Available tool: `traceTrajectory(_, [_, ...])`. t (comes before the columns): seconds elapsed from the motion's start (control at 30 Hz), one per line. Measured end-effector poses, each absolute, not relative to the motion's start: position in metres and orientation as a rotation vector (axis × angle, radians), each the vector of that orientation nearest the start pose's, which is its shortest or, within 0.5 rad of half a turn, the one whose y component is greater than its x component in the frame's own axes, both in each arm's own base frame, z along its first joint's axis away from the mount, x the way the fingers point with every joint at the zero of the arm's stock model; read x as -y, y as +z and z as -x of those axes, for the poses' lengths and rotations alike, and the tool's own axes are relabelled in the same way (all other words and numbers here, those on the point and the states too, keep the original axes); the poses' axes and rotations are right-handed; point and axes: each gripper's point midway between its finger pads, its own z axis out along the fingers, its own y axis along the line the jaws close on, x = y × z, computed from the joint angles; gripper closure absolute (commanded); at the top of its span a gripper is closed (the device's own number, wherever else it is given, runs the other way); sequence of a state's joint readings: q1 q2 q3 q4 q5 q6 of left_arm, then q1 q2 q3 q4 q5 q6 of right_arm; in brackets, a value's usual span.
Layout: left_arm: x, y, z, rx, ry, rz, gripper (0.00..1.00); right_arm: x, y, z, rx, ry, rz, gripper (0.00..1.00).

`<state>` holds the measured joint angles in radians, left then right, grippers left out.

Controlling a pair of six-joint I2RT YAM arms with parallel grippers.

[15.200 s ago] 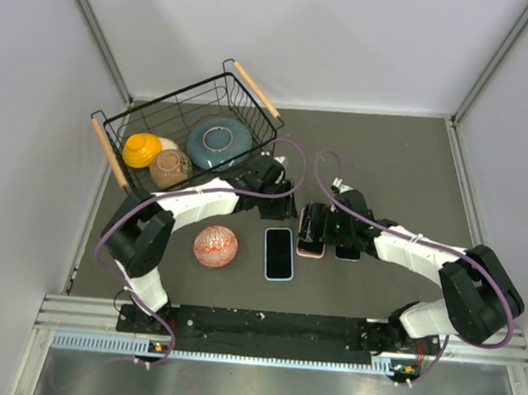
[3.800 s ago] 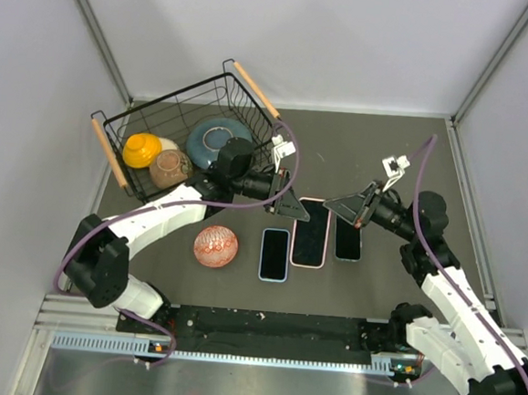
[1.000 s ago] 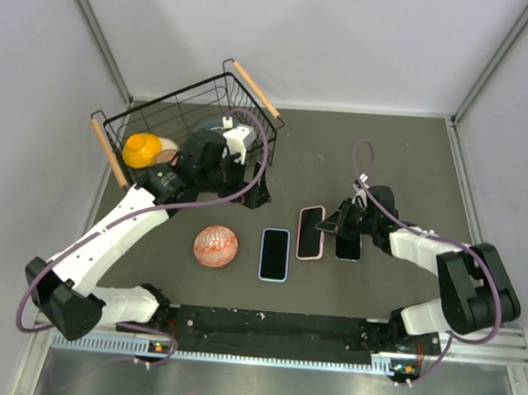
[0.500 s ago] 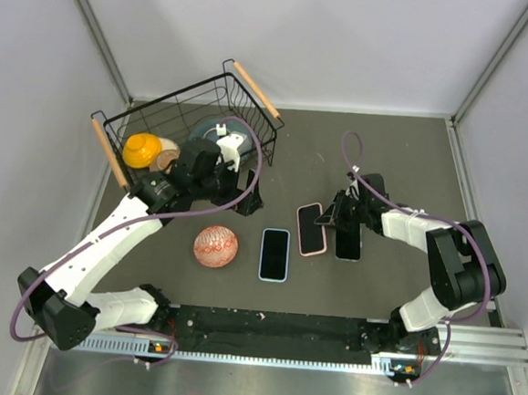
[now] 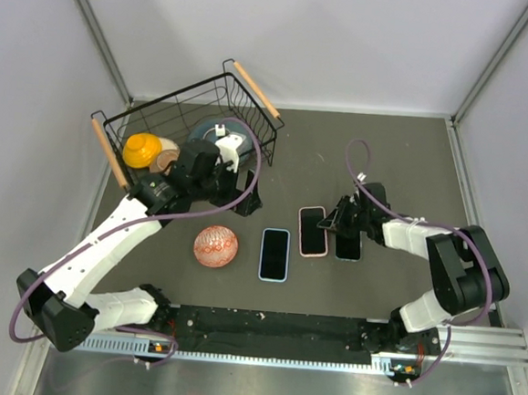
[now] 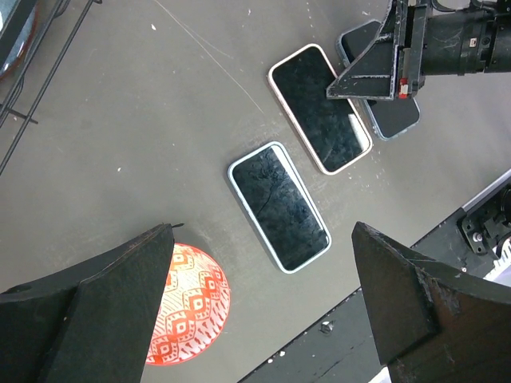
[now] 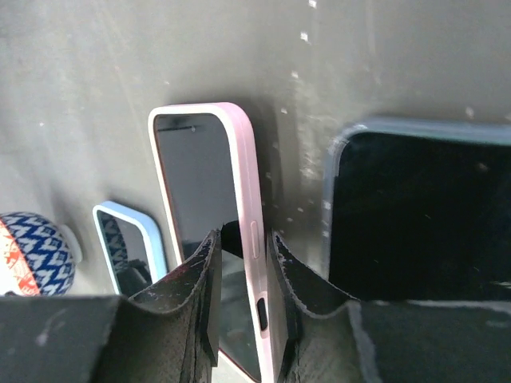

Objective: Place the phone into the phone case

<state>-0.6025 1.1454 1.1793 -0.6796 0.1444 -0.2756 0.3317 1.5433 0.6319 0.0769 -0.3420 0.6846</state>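
Left of the table: wire basket (image 5: pixel 109 153) with bowls in it, not part of this job. A red patterned bowl (image 5: pixel 215 246) sits on the mat in front of it.

Left gripper (image 5: pixel 248 199): hanging above the mat just beside the basket, jaws spread wide, nothing between them. It is well apart from the phones and takes no part in the work.

Centre: a blue-rimmed handset (image 5: pixel 276 253) lies flat, screen up, untouched.

Next to the right: the pink phone case (image 7: pixel 241 159), also lying flat. The phone (image 5: pixel 312 231) lies inside it. The wrist view shows a dark screen with an earpiece slit filling the pink rim at the far end. I judge the insertion essentially done. The near end of the case is hidden behind my own fingers, so I cannot confirm that every corner is seated.

Right gripper (image 5: pixel 333 223): low on the mat, its two fingers astride the right-hand rim of the pink case, one over the screen and one outside. The gap is narrow. I cannot tell whether the fingers are pressing on the rim or merely standing around it.

Far right: a dark handset (image 5: pixel 348 245) in a greyish rim, just beside the pink case.

Remaining, in my estimate: free the right claw, lift clear, check the near corners.
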Motion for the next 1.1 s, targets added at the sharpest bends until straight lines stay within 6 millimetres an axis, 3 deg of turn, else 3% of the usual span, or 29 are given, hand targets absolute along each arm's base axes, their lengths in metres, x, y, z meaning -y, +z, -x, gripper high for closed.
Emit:
traceTrajectory(0.13, [0.213, 0.243, -0.246, -2.227, -0.634, -0.463, 0.01, -0.184, 0.025, -0.290, -2.512, 0.827, -0.327, 0.73])
traceTrajectory(0.23, [0.214, 0.249, -0.244, -2.198, -0.650, -0.475, 0.01, -0.180, 0.030, -0.287, -2.505, 0.805, -0.332, 0.64])
traceTrajectory(0.3, [0.216, 0.254, -0.244, -2.172, -0.667, -0.481, 0.01, -0.178, 0.039, -0.285, -2.493, 0.799, -0.328, 0.50])
traceTrajectory(0.4, [0.217, 0.260, -0.241, -2.138, -0.686, -0.490, 0.01, -0.176, 0.066, -0.280, -2.438, 0.814, -0.285, 0.31])
traceTrajectory(0.53, [0.218, 0.270, -0.235, -2.067, -0.733, -0.506, 0.02, -0.173, 0.126, -0.272, -2.298, 0.848, -0.185, 0.01])
traceTrajectory(0.73, [0.218, 0.294, -0.221, -1.900, -0.811, -0.529, 0.01, -0.165, 0.232, -0.238, -1.998, 0.903, -0.004, 0.01])
traceTrajectory(0.87, [0.217, 0.305, -0.208, -1.778, -0.865, -0.542, 0.01, -0.147, 0.280, -0.210, -1.842, 0.875, 0.020, 0.01])
traceTrajectory(0.97, [0.217, 0.313, -0.206, -1.739, -0.879, -0.545, 0.01, -0.137, 0.288, -0.198, -1.809, 0.850, -0.002, 0.01])
traceTrajectory(1.1, [0.218, 0.316, -0.207, -1.723, -0.884, -0.544, 0.01, -0.131, 0.280, -0.188, -1.839, 0.839, -0.032, 0.01])
